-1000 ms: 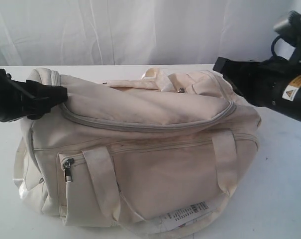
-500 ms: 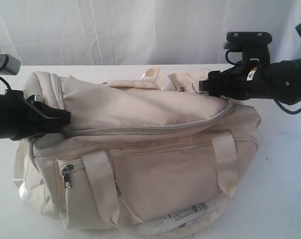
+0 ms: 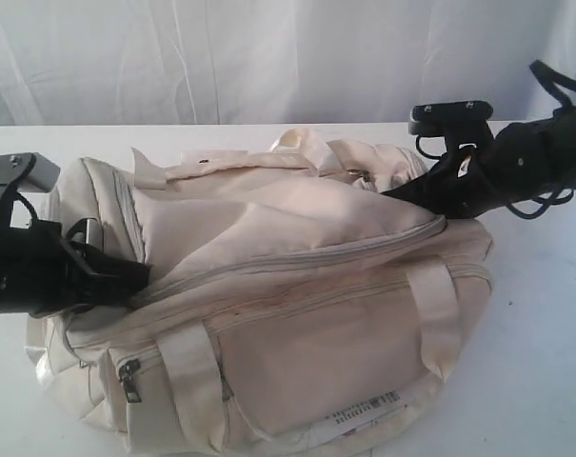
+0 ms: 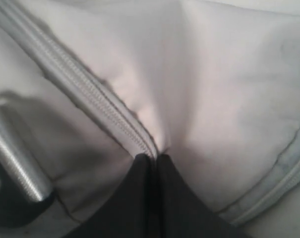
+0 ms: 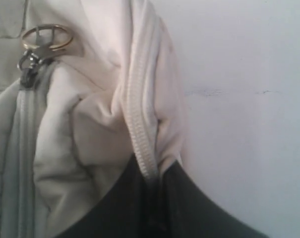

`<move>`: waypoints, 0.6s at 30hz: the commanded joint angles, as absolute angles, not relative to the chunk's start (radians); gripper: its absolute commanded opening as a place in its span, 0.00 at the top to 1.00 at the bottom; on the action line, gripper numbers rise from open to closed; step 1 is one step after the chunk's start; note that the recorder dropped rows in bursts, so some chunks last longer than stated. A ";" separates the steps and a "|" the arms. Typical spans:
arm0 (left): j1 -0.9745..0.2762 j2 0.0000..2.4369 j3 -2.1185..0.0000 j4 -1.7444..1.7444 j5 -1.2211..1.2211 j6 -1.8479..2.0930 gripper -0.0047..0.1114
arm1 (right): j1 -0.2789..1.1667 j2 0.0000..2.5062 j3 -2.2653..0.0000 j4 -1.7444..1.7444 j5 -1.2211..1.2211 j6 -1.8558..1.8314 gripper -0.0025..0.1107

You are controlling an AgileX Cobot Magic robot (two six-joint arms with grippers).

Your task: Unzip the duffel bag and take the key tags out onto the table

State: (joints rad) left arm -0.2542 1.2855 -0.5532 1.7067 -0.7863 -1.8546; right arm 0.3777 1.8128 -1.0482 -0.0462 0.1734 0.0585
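The cream duffel bag lies on the white table with its long grey top zipper shut. My left gripper is shut on the bag's left end; the left wrist view shows the fingertips pinching cream fabric right at the zipper tape, gripper. My right gripper is shut on the bag's right end, gripper clamped on a fold carrying a zipper. No key tags show in any view.
A white curtain hangs behind the table. Cream handles cross the bag's front, beside a pocket zipper pull and a barcode label. A metal ring on a zipper pull sits near the right gripper. Bare table lies beside the bag.
Both grippers have moved lower and closed on the bag's ends. The bag's top panel has shifted and stretched, and a handle strap now shows along its top.
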 commanded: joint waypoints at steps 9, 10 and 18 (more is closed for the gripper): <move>-0.261 1.286 -0.532 1.744 -1.221 -1.765 0.90 | 0.365 1.534 -1.047 0.000 0.603 -0.137 0.98; -0.261 1.284 -0.532 1.744 -1.221 -1.765 0.87 | 0.365 1.511 -1.047 0.010 0.634 -0.139 0.98; -0.261 1.245 -0.532 1.744 -1.117 -1.751 0.53 | 0.365 1.339 -1.045 0.128 0.888 -0.188 0.98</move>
